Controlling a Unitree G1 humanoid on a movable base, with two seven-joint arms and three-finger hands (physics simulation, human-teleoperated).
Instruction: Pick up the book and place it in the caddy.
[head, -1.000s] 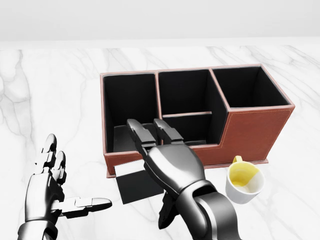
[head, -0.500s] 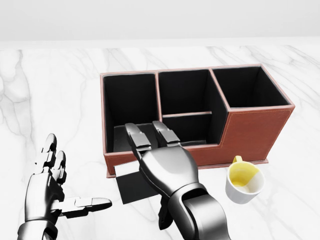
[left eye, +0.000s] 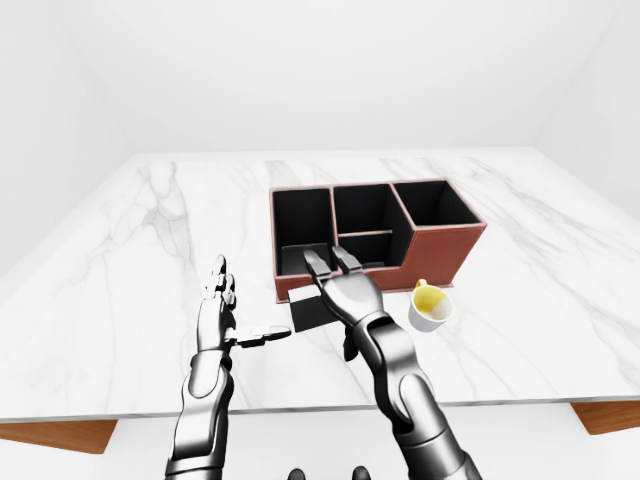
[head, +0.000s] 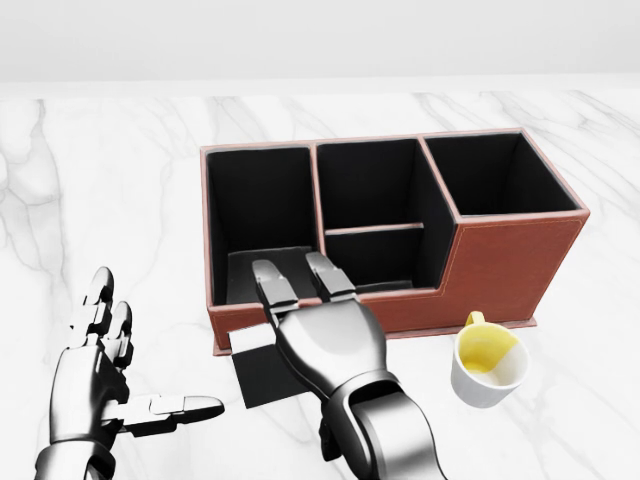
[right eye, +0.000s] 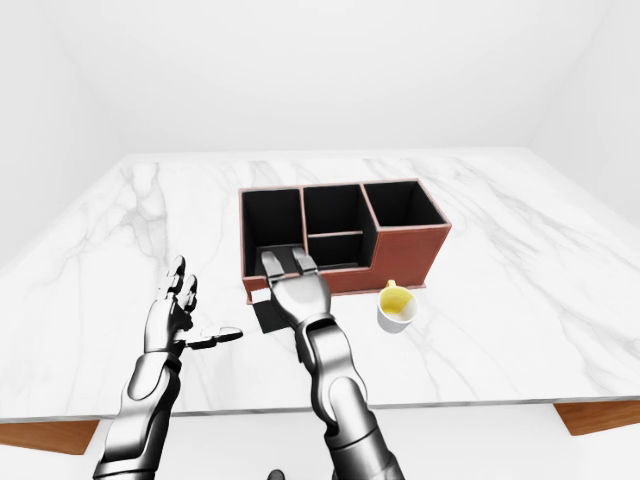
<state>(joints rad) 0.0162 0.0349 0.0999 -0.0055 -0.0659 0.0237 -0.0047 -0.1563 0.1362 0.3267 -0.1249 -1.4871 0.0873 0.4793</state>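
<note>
Right hand lies flat on the black book, fingers straight, book just in front of the caddy low wall. Left hand hovers spread above the table.

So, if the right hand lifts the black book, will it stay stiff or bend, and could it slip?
The book looks thin and flat, so probably light, perhaps slightly flexible. It lies flat on the smooth marble table, partly under the right hand, so getting fingers beneath it may be difficult. Its plain dark cover might slide instead of lifting.
</note>
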